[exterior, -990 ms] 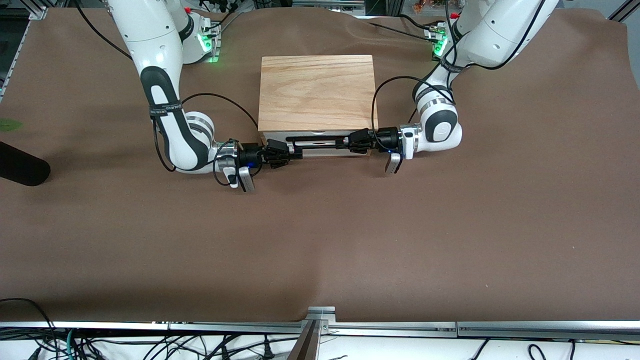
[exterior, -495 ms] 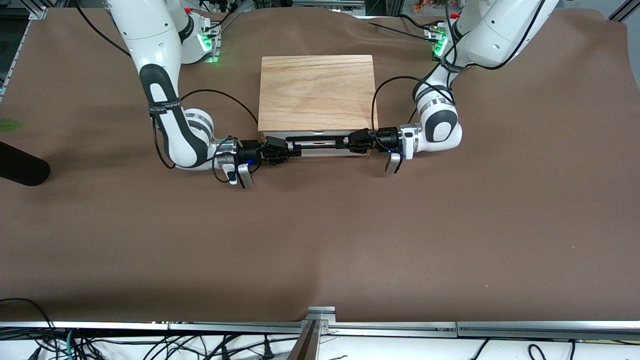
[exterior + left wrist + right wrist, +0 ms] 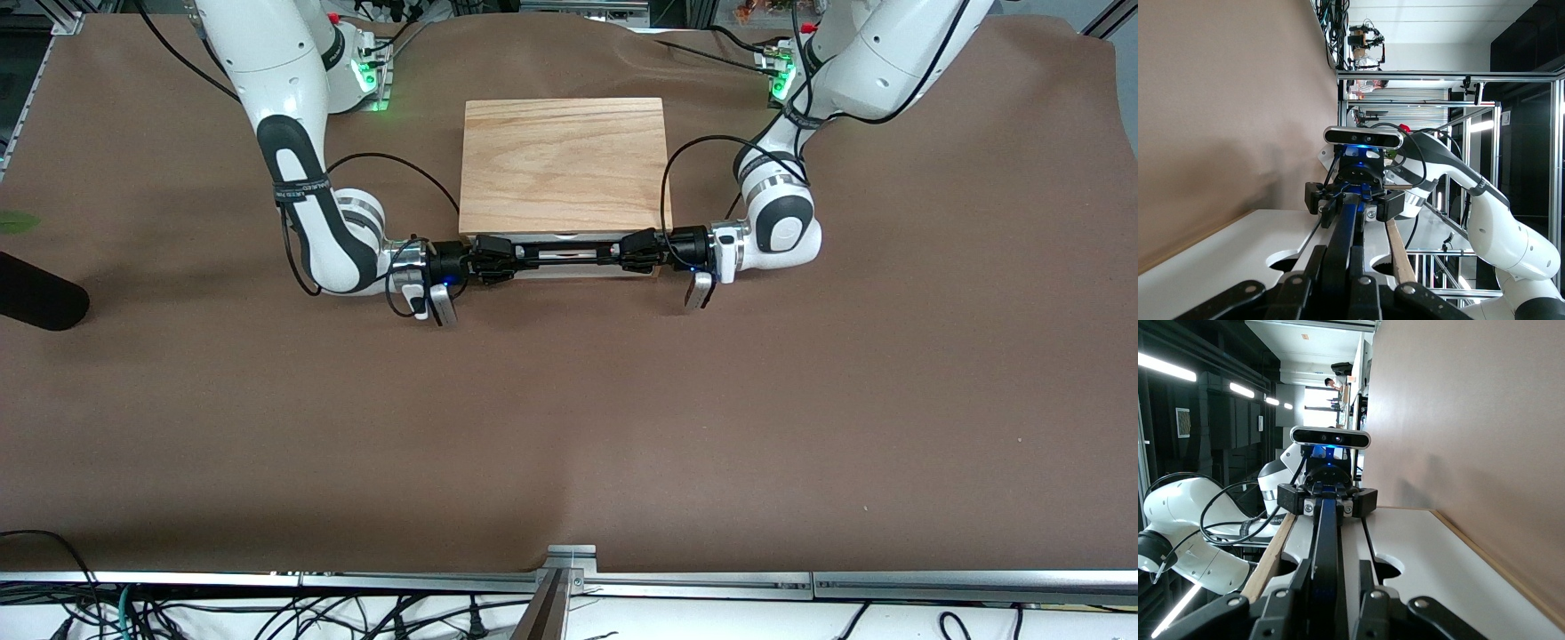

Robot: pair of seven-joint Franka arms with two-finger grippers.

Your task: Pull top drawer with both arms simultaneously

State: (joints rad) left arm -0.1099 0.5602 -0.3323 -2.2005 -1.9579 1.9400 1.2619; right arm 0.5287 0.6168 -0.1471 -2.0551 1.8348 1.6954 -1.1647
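Note:
The top drawer [image 3: 569, 268] shows its white front panel under the light oak cabinet slab [image 3: 564, 164]; none of its inside shows. Its long black bar handle [image 3: 569, 250] runs across the front. My left gripper [image 3: 624, 252] is shut on the handle's end toward the left arm; in the left wrist view [image 3: 1338, 257] both fingers press the bar [image 3: 1346, 220]. My right gripper [image 3: 511, 259] is at the other end. In the right wrist view [image 3: 1335, 568] its fingers straddle the bar [image 3: 1326, 533], with a gap on one side, so it is open.
The cabinet stands on a brown cloth-covered table [image 3: 569, 427]. A dark rounded object [image 3: 36, 302] lies at the table edge on the right arm's end. A metal rail [image 3: 569, 578] runs along the edge nearest the front camera. Black cables loop beside both wrists.
My right arm has shifted only a little, its gripper still level with the handle and at its end. My left arm and the drawer have not moved.

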